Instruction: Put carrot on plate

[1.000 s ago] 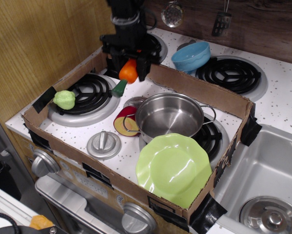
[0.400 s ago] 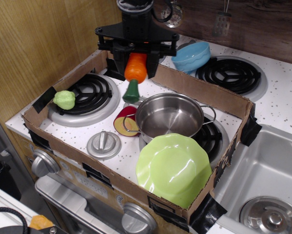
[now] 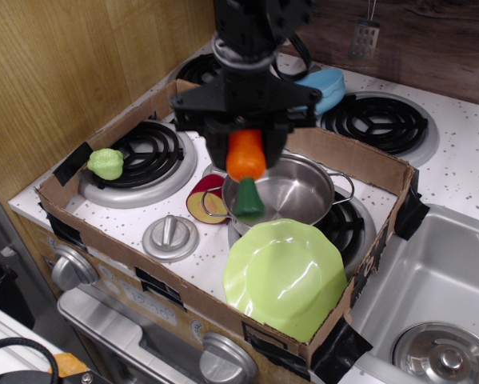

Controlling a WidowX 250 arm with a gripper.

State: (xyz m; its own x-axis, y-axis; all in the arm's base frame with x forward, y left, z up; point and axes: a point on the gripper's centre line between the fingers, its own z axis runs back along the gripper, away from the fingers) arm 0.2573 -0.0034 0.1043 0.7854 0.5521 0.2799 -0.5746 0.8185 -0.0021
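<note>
The orange carrot (image 3: 246,158) hangs nearly upright with its dark green stem end (image 3: 248,198) down, held in my gripper (image 3: 245,142), which is shut on its upper part. The carrot is in the air over the near left rim of the steel pot (image 3: 291,192). The lime-green scalloped plate (image 3: 285,276) lies tilted at the front of the cardboard box, just in front of the pot and below and to the right of the carrot. The plate has nothing on it.
A cardboard box wall (image 3: 347,156) rings the stove top. A pale green toy vegetable (image 3: 105,163) sits on the left burner. A red-and-yellow round piece (image 3: 205,200) and a grey knob lid (image 3: 169,237) lie left of the pot. A blue bowl (image 3: 325,84) is behind; a sink (image 3: 439,304) is at right.
My gripper has carried the carrot forward and to the right, from the back of the box to above the pot's near left rim, closer to the plate. Nothing else moved.
</note>
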